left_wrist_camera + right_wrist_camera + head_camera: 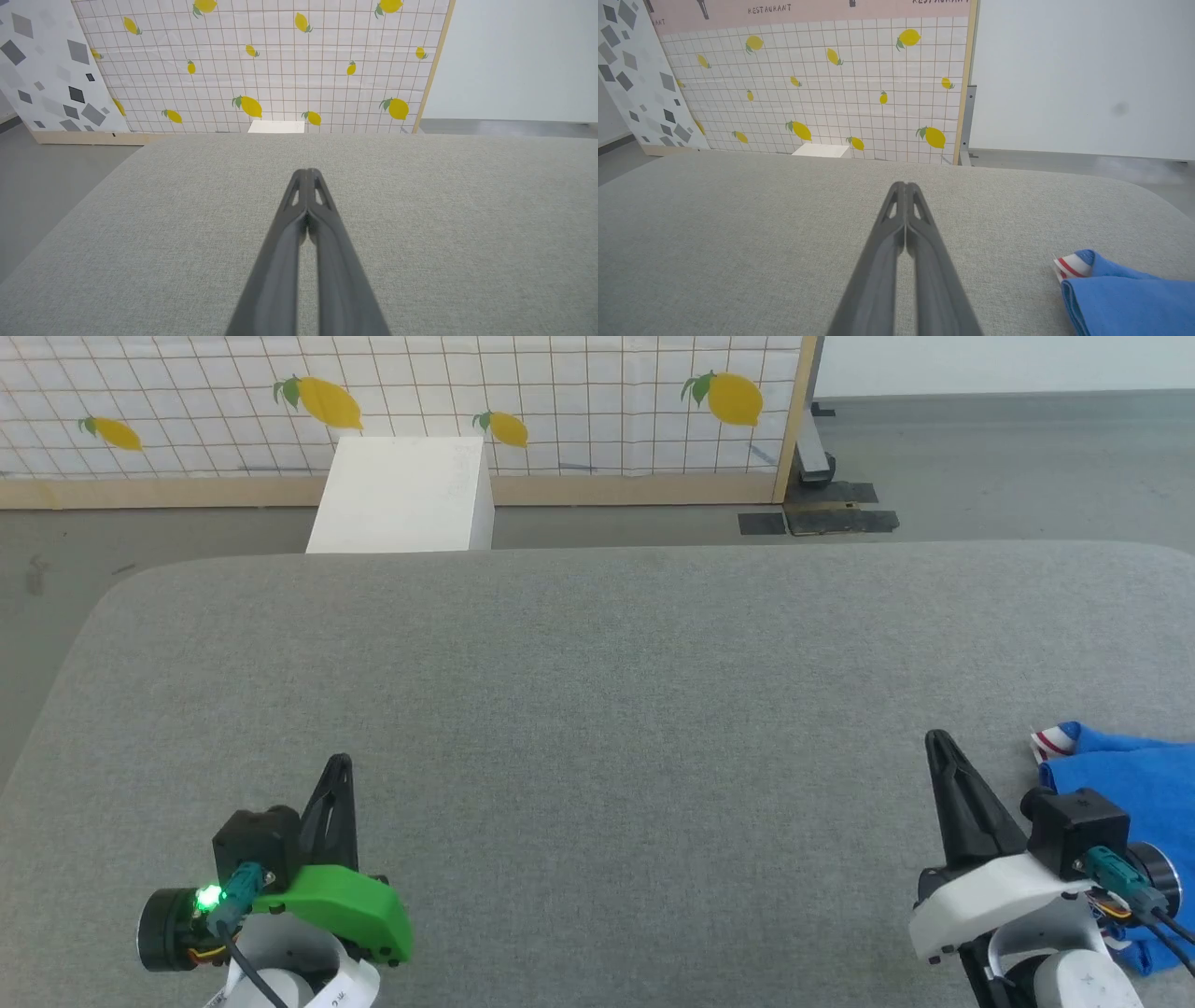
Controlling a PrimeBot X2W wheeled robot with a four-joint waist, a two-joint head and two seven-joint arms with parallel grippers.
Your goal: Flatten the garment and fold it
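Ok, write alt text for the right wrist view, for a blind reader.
The right gripper, fingers shut and holding nothing, points across a grey fabric surface. A bunched blue garment with white-and-red trim lies to its lower right, apart from it. Behind stand a lemon-patterned panel and a white box.

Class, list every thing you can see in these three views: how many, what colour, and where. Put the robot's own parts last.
grey fabric-covered table: one, grey, across the foreground.
royal-blue soft jersey with white-and-red striped trim: one, blue, on the table's near right side.
white rectangular box: one, white, beyond the table's far edge.
lemon-printed grid panel in a wooden frame: one, white and yellow, upright behind the box.
grey-speckled white panel: one, white and grey, left of the lemon panel.
left gripper: one, black fingers on green mount, lower left, jaws shut, empty.
right gripper: one, black fingers on white mount, lower right, jaws shut, empty.
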